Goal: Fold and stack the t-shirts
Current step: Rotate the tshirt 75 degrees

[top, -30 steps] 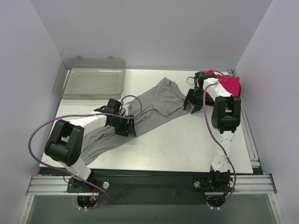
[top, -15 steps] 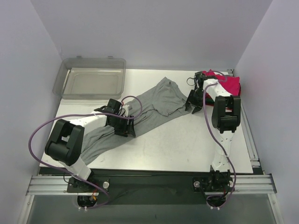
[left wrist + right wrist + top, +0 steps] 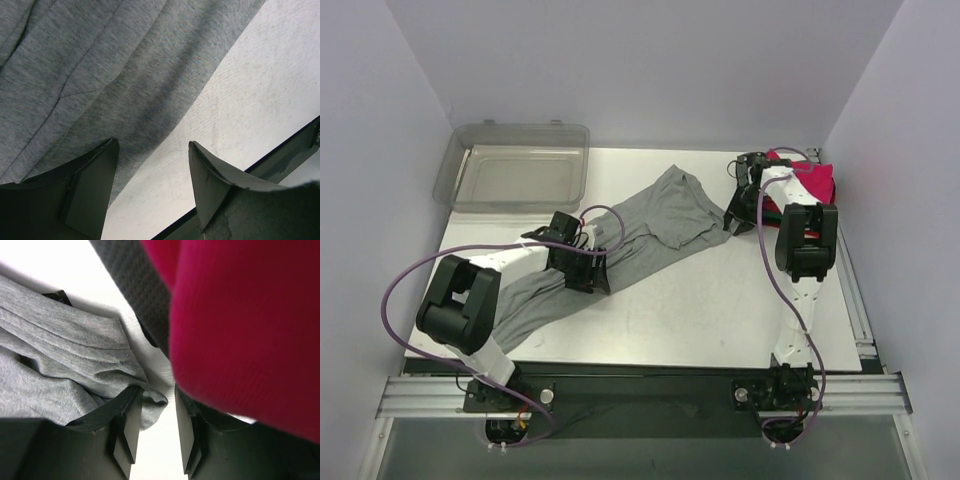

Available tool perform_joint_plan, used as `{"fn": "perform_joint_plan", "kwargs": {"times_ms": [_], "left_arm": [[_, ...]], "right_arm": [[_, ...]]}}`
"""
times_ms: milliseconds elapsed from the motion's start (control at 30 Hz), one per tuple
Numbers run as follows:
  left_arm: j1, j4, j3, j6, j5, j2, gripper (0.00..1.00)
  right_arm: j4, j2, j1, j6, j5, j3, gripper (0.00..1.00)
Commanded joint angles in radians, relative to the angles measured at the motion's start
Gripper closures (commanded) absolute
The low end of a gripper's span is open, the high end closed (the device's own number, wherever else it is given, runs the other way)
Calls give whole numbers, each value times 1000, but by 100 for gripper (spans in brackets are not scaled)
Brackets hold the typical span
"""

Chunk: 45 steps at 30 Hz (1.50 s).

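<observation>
The heather-grey t-shirt (image 3: 650, 230) lies crumpled in a diagonal band across the table. My left gripper (image 3: 588, 275) is open low over its near hem. In the left wrist view one finger is above the grey cloth (image 3: 100, 65) and the other is above bare table, with the left gripper (image 3: 152, 142) holding nothing. My right gripper (image 3: 738, 215) sits at the shirt's far right corner, against the folded stack topped by a pink-red shirt (image 3: 810, 178). In the right wrist view the right gripper (image 3: 156, 392) is narrowly open around a grey cloth tip (image 3: 150, 407). The pink-red shirt (image 3: 240, 325) and a dark layer (image 3: 130, 280) loom beside it.
A clear plastic bin (image 3: 520, 170) stands at the back left of the white table (image 3: 720, 310). Purple walls close in on three sides. A purple cable (image 3: 410, 275) loops by the left arm. A metal rail runs along the near edge.
The right gripper has shifted back and right to the grey shirt's corner by the stack, and its jaws have narrowed. The left arm has not moved.
</observation>
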Motion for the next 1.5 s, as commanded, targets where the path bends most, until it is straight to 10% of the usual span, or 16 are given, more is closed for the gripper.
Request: {"fn": "perform_joint_plan", "kwargs": {"times_ms": [0,200,300,1200,1467], "left_arm": [[-1,-48,0,25,-43,32,31],[-3,-52,7,24,-51,35,31],[-3,-69,8,36,-66,43,31],[-30,-127,80,54,-194,100,31],[-46,-131,126,42,-171,109,31]], "right_arm": [[-27,28,-4,-6,1,14,67],[-21,5,-3,-20,-16,-27,78],[-21,0,-9,-17,-16,-30,100],[-61,98,-144,79,-216,204,100],[-61,11,-127,31,-251,146,54]]}}
